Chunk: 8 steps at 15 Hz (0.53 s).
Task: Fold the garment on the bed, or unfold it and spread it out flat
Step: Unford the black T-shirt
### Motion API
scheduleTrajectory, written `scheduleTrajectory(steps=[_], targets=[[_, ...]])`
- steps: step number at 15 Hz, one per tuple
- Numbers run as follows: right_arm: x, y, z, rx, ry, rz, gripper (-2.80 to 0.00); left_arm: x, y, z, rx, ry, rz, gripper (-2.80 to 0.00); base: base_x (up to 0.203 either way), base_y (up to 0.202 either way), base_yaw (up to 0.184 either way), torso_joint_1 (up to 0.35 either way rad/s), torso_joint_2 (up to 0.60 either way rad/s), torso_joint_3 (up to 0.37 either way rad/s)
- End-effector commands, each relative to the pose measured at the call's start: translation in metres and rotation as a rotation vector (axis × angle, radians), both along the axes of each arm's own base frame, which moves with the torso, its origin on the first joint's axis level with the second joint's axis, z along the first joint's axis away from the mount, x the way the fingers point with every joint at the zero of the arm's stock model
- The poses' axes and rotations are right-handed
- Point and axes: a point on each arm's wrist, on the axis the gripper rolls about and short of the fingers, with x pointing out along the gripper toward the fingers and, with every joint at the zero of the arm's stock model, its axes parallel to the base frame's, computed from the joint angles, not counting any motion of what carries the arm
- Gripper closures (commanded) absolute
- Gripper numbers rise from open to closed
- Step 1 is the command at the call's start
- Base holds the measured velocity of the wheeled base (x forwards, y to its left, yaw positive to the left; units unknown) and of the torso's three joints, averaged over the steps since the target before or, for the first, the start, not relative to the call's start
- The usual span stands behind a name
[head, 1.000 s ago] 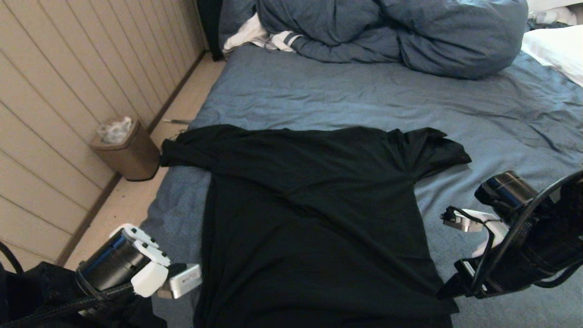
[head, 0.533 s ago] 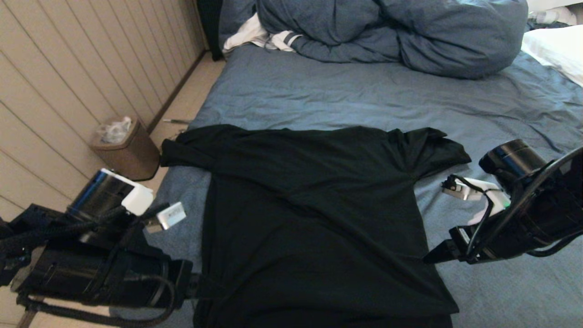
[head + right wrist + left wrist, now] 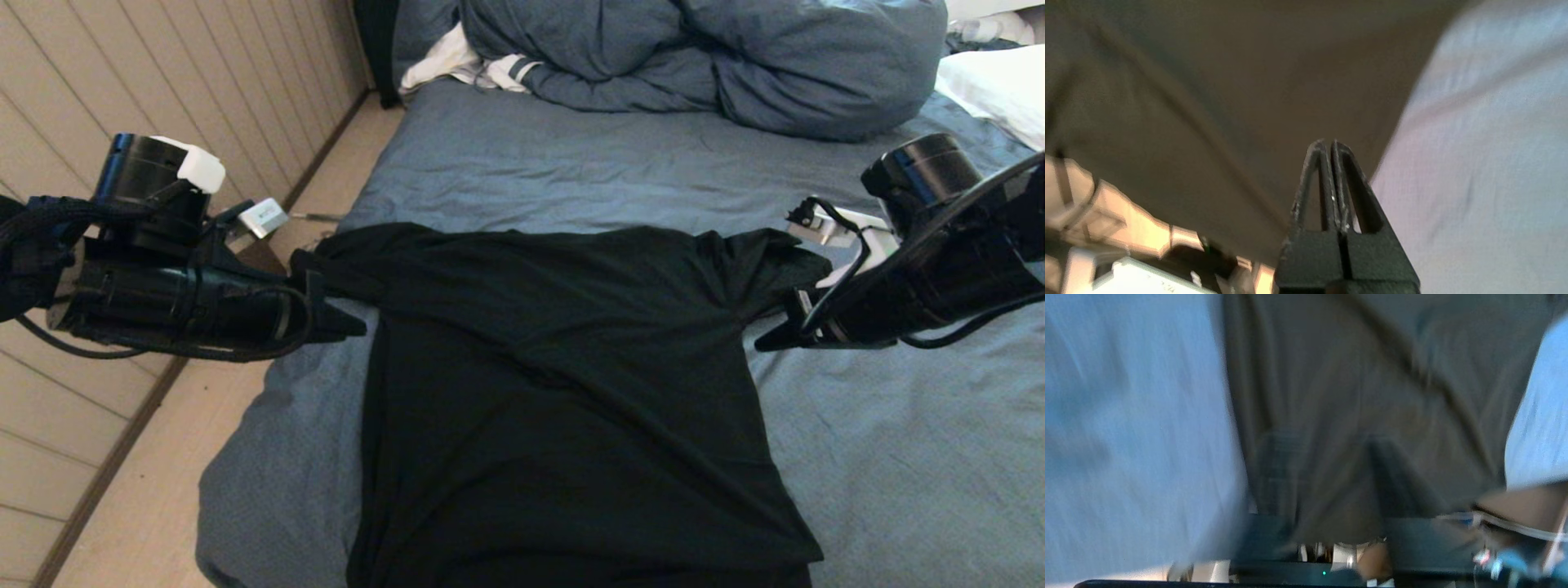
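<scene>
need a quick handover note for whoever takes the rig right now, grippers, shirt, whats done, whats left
Left gripper: by the shirt's left armpit, no cloth seen gripped.
Right gripper: fingers together, empty, at the right armpit.
Black T-shirt: plain side up on the bed, body flat, hem nearest the robot, left sleeve out to the bed's edge, right sleeve out to the side, creased.
Done: shirt laid out.
Left: smooth the right sleeve, or start the fold; no fold made yet.

The garment's [image 3: 563,392] hem is cut off; the left wrist view is blurred throughout.
</scene>
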Motion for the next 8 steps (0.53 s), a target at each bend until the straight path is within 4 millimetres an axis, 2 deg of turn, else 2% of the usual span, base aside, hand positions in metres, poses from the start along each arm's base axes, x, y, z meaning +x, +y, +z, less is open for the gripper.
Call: scheduleTrajectory(steps=[1,4,8], targets=[[0.026,0.006,-0.004,0.011,0.002,-0.004,0.00,0.031,-0.006,-0.008,0.003,0.018,0.011,0.00,0.000,0.000,0.000,0.000,0.00,0.000],[0.060,0.012,0.000,0.039,-0.046,-0.024,0.00,0.066,-0.012,-0.007,-0.005,-0.016,0.017,0.00,0.000,0.000,0.000,0.000,0.00,0.000],[0.100,0.020,-0.002,0.028,-0.116,-0.058,0.00,0.098,-0.017,0.003,-0.028,-0.084,0.024,0.00,0.000,0.000,0.000,0.000,0.00,0.000]])
